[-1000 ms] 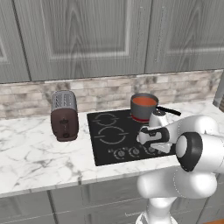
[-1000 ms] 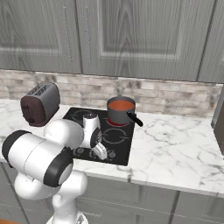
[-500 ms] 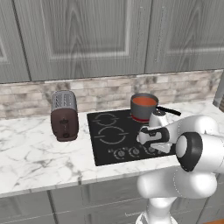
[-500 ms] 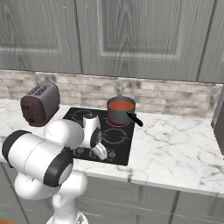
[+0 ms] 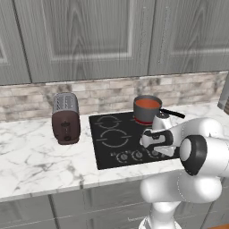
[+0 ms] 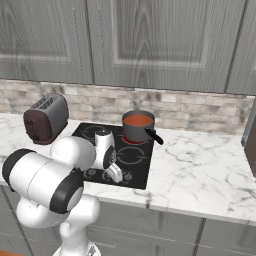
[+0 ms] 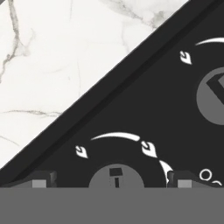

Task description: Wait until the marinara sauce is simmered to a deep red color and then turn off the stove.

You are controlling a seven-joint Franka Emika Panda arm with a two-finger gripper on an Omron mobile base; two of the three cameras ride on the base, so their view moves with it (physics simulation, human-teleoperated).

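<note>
Between spread fingers (image 7: 112,180), a stove (image 7: 144,109) knob (image 7: 116,177) (grey).

I see the gripper (image 7: 112,183) spread wide, one dark fingertip (image 7: 43,179) on each side of a grey round knob (image 7: 116,176) on the black stove (image 7: 144,105). A second knob (image 7: 213,97) sits at the right edge (partly cut off). White marble table (image 7: 57,57) lies beyond the stove's edge.
</note>
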